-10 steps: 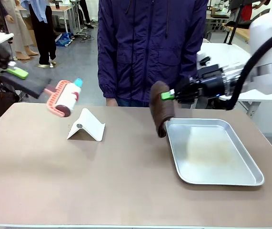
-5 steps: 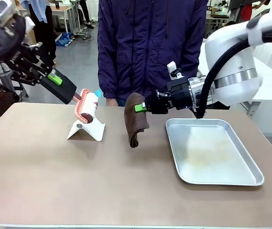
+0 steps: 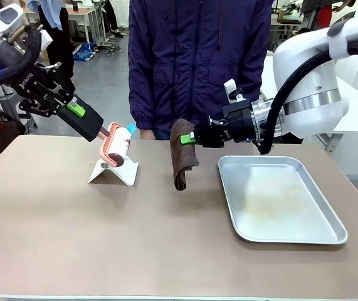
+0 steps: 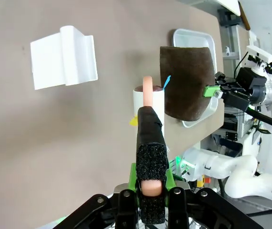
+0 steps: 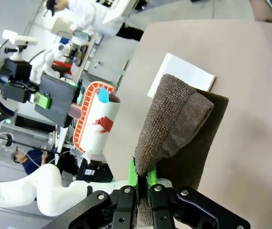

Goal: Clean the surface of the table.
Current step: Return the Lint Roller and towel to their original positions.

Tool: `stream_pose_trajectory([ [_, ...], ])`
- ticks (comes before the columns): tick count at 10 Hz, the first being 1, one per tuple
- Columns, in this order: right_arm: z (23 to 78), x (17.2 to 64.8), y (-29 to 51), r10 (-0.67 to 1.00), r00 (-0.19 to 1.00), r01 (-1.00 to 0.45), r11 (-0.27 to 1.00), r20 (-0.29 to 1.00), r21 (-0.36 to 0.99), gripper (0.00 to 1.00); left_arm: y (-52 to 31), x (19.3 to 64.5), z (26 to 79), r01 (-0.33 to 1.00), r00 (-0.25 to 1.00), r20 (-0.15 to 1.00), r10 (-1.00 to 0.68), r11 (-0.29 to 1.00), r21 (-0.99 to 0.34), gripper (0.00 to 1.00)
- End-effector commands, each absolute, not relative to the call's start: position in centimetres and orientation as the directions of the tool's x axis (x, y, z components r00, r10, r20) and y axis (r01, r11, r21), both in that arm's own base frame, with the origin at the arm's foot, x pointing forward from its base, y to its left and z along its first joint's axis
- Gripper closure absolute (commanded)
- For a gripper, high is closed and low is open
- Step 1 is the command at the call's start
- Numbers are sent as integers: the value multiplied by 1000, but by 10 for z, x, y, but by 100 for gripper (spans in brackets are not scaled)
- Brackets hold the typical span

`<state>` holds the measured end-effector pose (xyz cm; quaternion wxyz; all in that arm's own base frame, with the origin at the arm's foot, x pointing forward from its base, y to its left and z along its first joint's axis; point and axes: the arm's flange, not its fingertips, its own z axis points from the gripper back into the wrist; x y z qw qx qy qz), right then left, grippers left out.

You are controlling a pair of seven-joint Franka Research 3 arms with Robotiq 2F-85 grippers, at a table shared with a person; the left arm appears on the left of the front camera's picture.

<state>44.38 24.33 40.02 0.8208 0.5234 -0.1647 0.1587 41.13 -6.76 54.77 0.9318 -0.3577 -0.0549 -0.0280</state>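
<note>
On my left, the left gripper (image 3: 97,130) is clamped on the handle of a lint roller (image 3: 117,145), holding it just above a white stand (image 3: 115,169) on the table (image 3: 103,238). Moving right, I see the right gripper (image 3: 194,138) pinched shut on a brown cloth (image 3: 183,153) that hangs folded over the table's far middle (its lower end looks close to the surface, contact unclear). Farther right, a metal tray (image 3: 279,200) lies flat on the table, and a person (image 3: 197,63) stands behind.
</note>
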Motion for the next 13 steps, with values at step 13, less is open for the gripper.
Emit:
stream_pose_trajectory([
  [13, 375, 448, 248, 105, 924, -381, 326, 367, 865, 92, -107, 474, 511, 54, 990, 140, 28, 835, -548, 78],
])
